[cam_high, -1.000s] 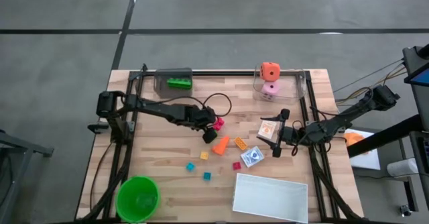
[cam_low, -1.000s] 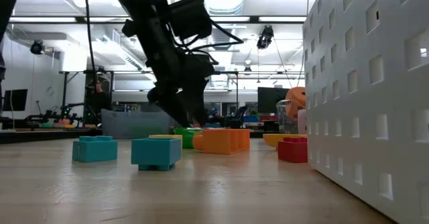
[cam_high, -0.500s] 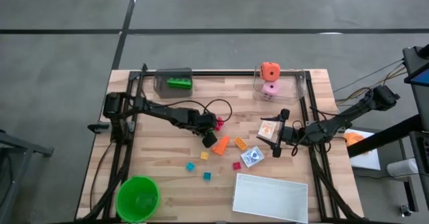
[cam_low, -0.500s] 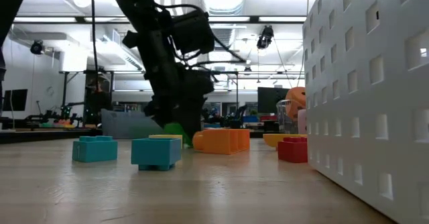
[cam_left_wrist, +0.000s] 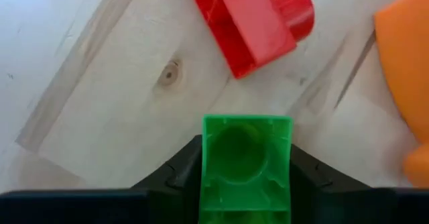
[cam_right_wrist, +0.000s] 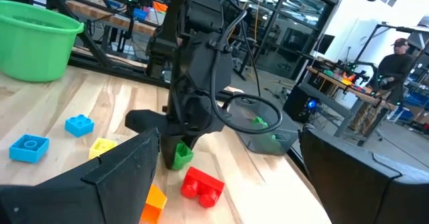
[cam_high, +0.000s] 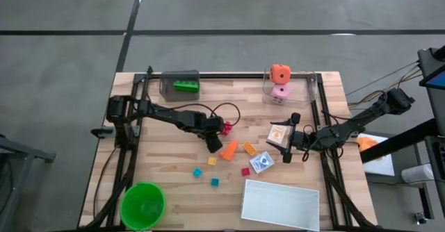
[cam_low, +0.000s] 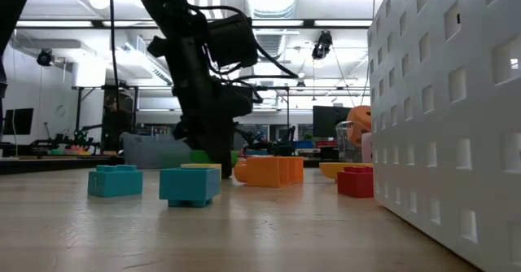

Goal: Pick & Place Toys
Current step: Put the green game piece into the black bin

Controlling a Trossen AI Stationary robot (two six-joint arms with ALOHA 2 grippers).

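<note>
I have the left gripper (cam_left_wrist: 245,184) down mid-bench, jaws pinching a small green brick (cam_left_wrist: 246,160) beside the red brick (cam_left_wrist: 251,19). My right gripper (cam_high: 288,138) waits with jaws spread near the cards. Most toys lie loose on the bench (cam_high: 167,159), so nearly all the placing is left.

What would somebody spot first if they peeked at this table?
Probably the left gripper near the table's middle, pinching a small green brick, with a red brick and an orange cone right beside it. Next, the big green bowl in the near left corner.
</note>
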